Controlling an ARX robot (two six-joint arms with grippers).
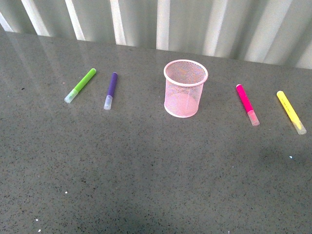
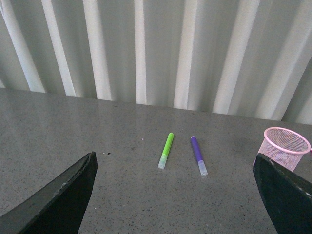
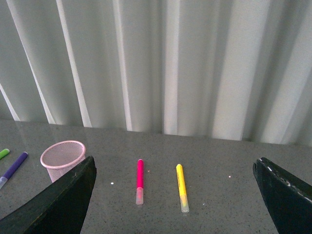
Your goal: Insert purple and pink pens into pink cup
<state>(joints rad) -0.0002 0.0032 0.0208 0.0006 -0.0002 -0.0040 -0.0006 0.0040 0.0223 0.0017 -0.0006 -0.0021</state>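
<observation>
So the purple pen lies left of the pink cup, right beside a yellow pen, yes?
Not quite: the front view shows the purple pen left of the pink cup, but beside a green pen. The yellow pen lies far right, past the pink pen.

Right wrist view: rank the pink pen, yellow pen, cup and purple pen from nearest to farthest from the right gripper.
1. Pink pen and yellow pen, lying side by side straight ahead of the open right gripper; too close to call.
2. Cup, off to the robot's left of the pink pen.
3. Purple pen, farther left, past the cup.
</observation>
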